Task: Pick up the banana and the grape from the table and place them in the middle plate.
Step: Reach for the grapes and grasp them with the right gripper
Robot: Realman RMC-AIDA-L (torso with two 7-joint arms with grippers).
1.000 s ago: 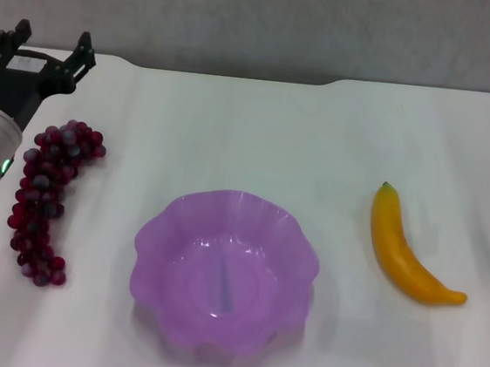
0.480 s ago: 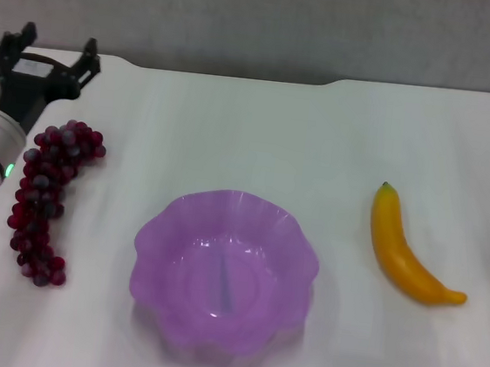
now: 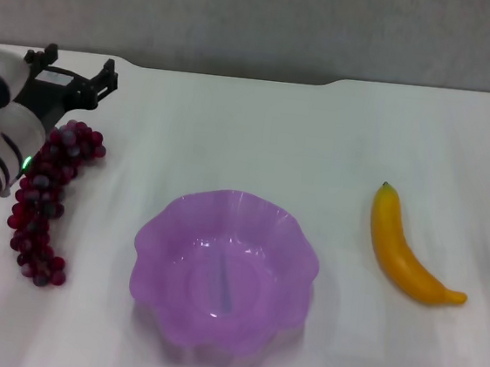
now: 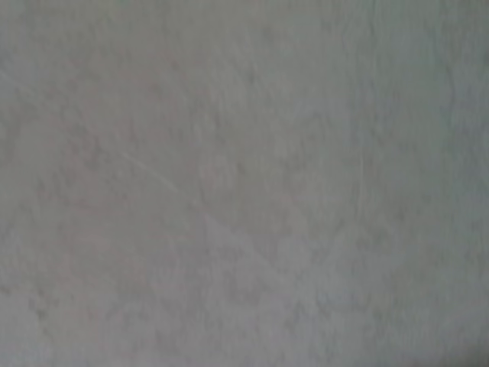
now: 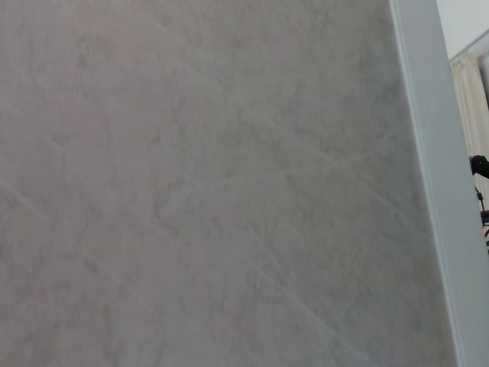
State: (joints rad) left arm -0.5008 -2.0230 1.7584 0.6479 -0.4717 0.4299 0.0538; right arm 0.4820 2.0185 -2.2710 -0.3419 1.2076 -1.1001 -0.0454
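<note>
grape (image 3: 46,198) just below open left claw (image 3: 75,67)

The left hand (image 3: 74,73) hangs at the far left, fingers spread apart, arm reaching forward.

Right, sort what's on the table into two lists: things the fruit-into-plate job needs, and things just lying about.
Part of the job:
- the grape, on the table at the robot's left
- the banana, at its right
- the middle plate, holding no fruit
- the left gripper, open, just behind the grape

Just lying about:
- nothing; the right arm is out of view
</note>
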